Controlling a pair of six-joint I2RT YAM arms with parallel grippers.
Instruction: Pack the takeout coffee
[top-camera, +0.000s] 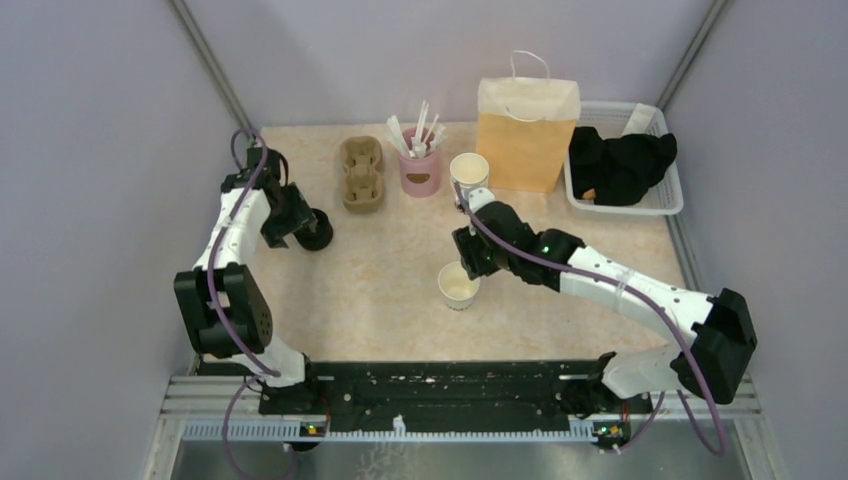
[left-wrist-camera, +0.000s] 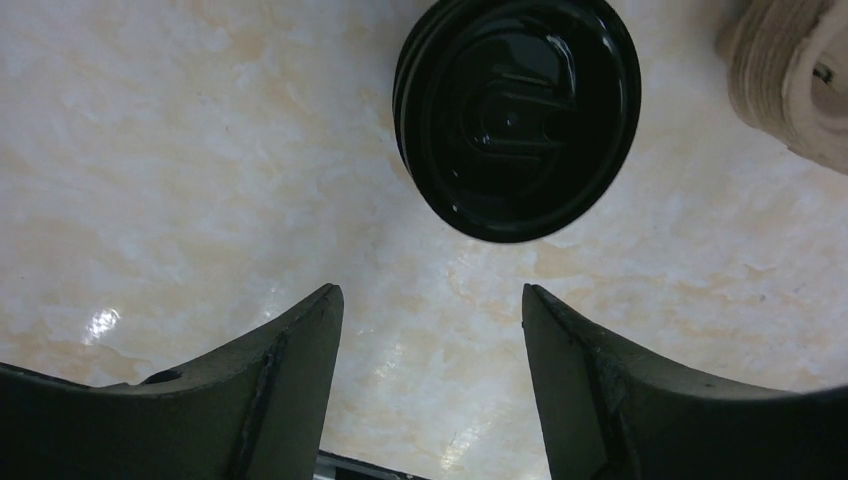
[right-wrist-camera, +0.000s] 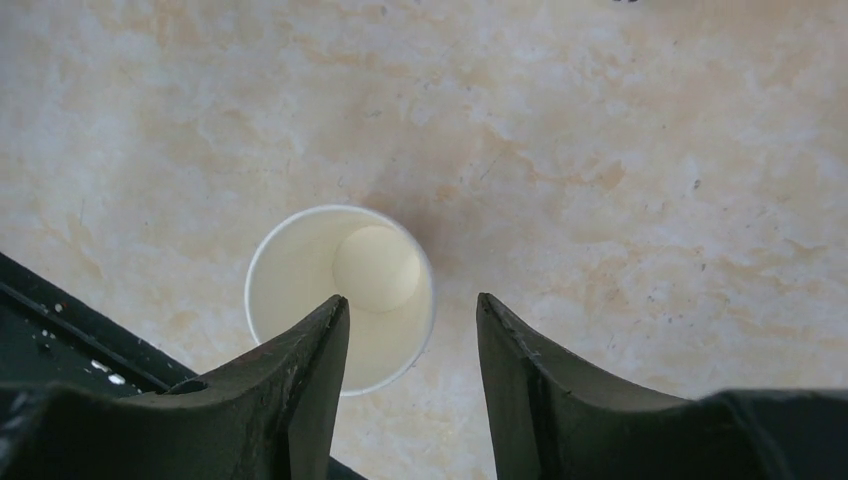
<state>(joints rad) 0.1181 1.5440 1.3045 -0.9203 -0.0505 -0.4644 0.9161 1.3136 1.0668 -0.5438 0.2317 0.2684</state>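
Packing so far: barely begun; one white cup (top-camera: 459, 285) stands empty and without a lid at the middle front of the desk (top-camera: 380, 300). No lidded cup is in view.
Right hand (right-wrist-camera: 412, 300): hovers over that cup with fingers apart, gripping nothing; one finger overlaps the rim in its own view.
Left hand (left-wrist-camera: 430, 295): fingers wide and empty, just short of the black lids (left-wrist-camera: 515, 115).
Cardboard tray (top-camera: 361, 172): beside the lids, both wells bare.
Paper bag (top-camera: 527, 140): upright at the back, well apart from the cup; its inside is hidden.
Left to do: probably lid the cup, then tray and bag it.
Writing: none legible; the lid's raised marks cannot be read, and the bag's face looks plain.
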